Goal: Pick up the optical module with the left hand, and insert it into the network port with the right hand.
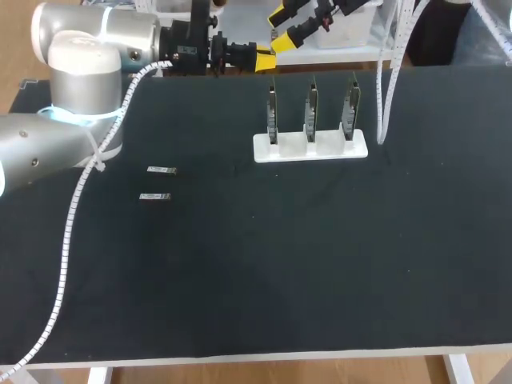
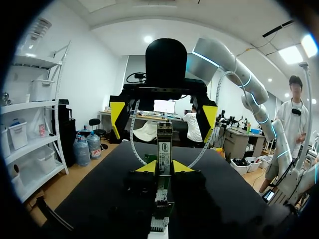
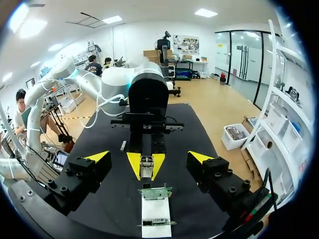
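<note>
My left gripper (image 1: 266, 58) hangs above the table's far edge, shut on a small silver optical module (image 2: 164, 147) that sticks out past its yellow tips. In the right wrist view the same module (image 3: 146, 172) shows end-on between the left gripper's (image 3: 146, 165) tips. My right gripper (image 1: 282, 30) faces it, open wide, with the module's free end between its fingers (image 3: 97, 158). Under both grippers stands the white stand (image 1: 310, 146) holding three upright network cards (image 1: 310, 108). Two more modules (image 1: 162, 170) (image 1: 154, 197) lie on the black mat at the left.
A white cable chain (image 1: 388, 88) hangs down from the right arm near the stand's right end. The left arm's cable (image 1: 76, 200) trails across the mat's left side. One card (image 3: 155, 192) on the stand (image 3: 156, 211) sits just below the right gripper.
</note>
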{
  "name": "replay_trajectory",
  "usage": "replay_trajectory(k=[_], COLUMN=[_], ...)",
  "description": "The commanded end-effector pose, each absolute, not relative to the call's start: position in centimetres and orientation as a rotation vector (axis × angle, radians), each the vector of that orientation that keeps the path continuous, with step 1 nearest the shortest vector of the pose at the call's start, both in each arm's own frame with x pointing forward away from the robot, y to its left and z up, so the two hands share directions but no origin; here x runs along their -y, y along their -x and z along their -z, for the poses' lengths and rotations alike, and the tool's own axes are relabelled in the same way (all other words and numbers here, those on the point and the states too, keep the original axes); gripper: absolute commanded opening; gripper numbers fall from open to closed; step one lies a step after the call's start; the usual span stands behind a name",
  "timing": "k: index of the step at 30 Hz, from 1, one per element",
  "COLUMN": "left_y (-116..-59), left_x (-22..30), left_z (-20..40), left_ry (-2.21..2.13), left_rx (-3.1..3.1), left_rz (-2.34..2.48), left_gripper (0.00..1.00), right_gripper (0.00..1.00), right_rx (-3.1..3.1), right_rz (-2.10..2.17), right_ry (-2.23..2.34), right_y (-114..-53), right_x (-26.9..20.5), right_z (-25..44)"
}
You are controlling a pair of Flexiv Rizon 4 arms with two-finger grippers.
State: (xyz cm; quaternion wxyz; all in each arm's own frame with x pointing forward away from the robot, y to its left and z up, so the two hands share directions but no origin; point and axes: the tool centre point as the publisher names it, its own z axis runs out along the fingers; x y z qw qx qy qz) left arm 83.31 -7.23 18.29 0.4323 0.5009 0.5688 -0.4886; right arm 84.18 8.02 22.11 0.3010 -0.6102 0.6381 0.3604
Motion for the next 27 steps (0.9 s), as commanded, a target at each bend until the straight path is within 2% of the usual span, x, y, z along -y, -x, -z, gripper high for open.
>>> replay_trajectory(k=[1,2,3,4,27], left_y=[-83.47,-83.47,-83.47,-83.47,-83.47], left_x=[7.29,7.29,7.29,7.29,7.29], left_z=[-18.3,-18.3,-18.3,-18.3,-18.3], left_ry=[-1.251,-1.251,-1.251,-1.251,-1.251], left_rx=[-1.419,-1.419,-1.419,-1.419,-1.419], left_rz=[1.218,1.218,1.218,1.218,1.218], left_gripper=[0.0,0.0,0.0,0.0,0.0], right_gripper=[1.0,1.0,0.47,0.0,0.0], right_rx=[-1.631,-1.628,-1.625,-1.621,-1.607], right_rz=[-1.194,-1.194,-1.192,-1.192,-1.194], right_ry=[1.779,1.787,1.791,1.793,1.82], right_y=[-85.28,-85.3,-85.29,-85.29,-85.21], right_x=[-8.45,-8.53,-8.6,-8.64,-9.01], right_z=[-22.16,-22.18,-22.21,-22.25,-22.46])
